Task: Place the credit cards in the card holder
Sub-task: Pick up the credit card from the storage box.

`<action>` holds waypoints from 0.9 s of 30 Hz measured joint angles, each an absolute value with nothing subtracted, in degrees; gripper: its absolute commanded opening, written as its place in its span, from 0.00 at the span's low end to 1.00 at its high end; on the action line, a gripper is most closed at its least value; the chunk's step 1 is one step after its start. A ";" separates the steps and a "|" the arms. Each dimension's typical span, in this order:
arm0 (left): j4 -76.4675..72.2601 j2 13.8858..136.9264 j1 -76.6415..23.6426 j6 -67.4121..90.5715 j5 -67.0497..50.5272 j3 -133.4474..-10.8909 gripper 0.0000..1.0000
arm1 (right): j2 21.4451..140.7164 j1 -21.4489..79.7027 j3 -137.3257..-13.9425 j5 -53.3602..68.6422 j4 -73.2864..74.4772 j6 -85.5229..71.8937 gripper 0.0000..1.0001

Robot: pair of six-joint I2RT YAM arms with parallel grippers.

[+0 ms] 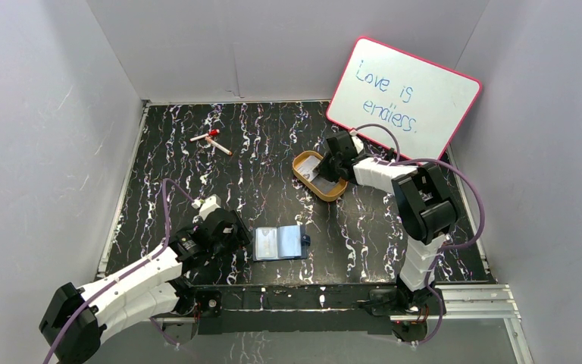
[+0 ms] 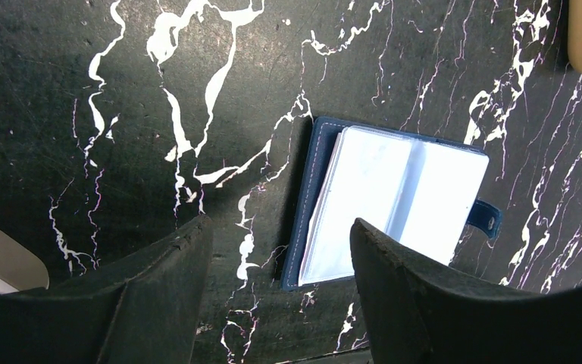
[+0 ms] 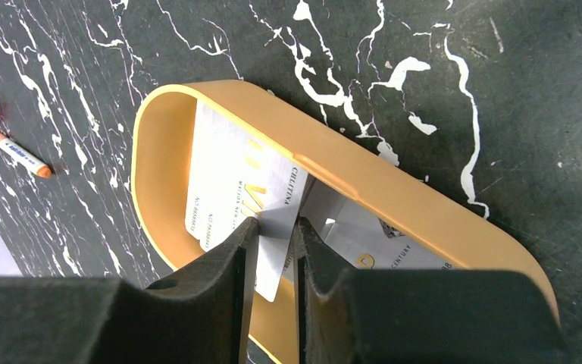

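The card holder (image 1: 280, 243) (image 2: 394, 205) lies open and flat near the table's front, with pale pockets facing up. My left gripper (image 1: 235, 231) (image 2: 280, 224) hovers open just left of it, holding nothing. The credit cards (image 3: 227, 174) lie in the oval golden-orange tin (image 1: 307, 178) (image 3: 364, 167) at the back right. My right gripper (image 1: 333, 163) (image 3: 273, 220) reaches into the tin. Its jaws stand a narrow gap apart, astride one tilted pale card (image 3: 276, 258). The left fingertip (image 3: 244, 231) touches that card. Another printed card (image 3: 364, 243) lies partly under the fingers.
Two marker pens (image 1: 212, 140) (image 3: 15, 148) lie at the back left of the table. A pink-framed whiteboard (image 1: 405, 98) leans on the back right wall behind the tin. Grey walls enclose the table on three sides.
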State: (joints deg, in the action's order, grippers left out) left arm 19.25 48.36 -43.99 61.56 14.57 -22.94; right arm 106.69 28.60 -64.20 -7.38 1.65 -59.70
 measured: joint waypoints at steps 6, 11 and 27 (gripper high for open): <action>18.76 49.12 -43.99 61.56 14.33 -22.92 0.64 | 105.43 28.58 -63.94 -7.38 1.56 -59.57 0.18; 18.35 49.43 -43.99 61.58 14.15 -22.92 0.64 | 104.47 28.58 -63.94 -7.35 1.37 -59.44 0.10; 18.00 49.43 -43.99 61.58 14.13 -22.92 0.63 | 100.71 28.58 -63.86 -7.20 1.63 -58.22 0.00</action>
State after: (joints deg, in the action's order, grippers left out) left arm 18.00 49.43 -43.99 61.58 14.13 -22.92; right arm 100.71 28.58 -63.86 -7.20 1.63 -58.22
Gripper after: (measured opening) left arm 0.635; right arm 0.013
